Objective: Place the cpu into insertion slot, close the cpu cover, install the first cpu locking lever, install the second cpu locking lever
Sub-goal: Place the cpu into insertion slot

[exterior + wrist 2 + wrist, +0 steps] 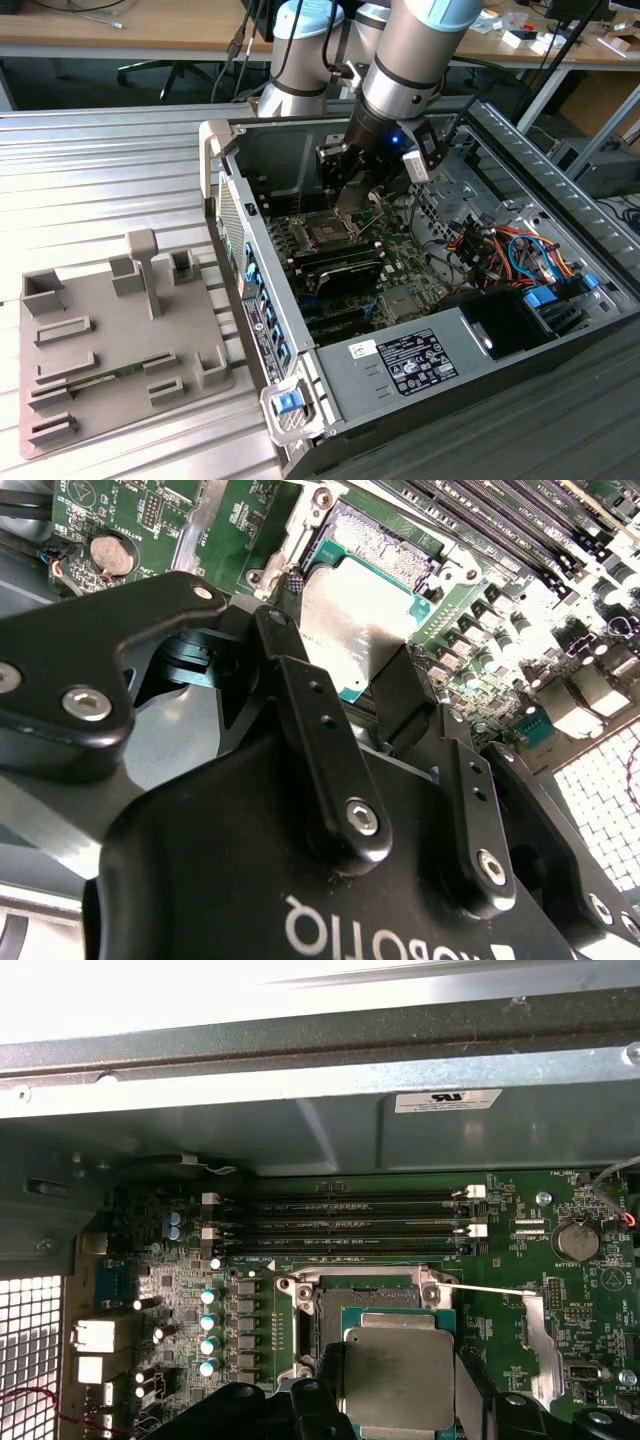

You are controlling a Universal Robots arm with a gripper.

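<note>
Over the insertion slot [365, 1295]: the cpu [400, 1365] hangs level with its metal face up. It sits off-centre from the socket frame, so it looks not yet seated.
Pincer [398, 1405]: clenched on the cpu by two opposite edges (a hold that probably leaves the underside free for the contacts).
Slot: open and bare, at about 7 o'clock of the pincer in the exterior view, with the memory slots [350, 1215] just beside it.
Computer case [400, 360]: laid on its side with the open face up, likely so the arm can reach straight down.
Desk [100, 180]: ribbed metal, with a grey fixture tray [95, 305] at 8 o'clock of the case.
Room: wooden desks [150, 30] at 12 o'clock, with cables on them.
</note>
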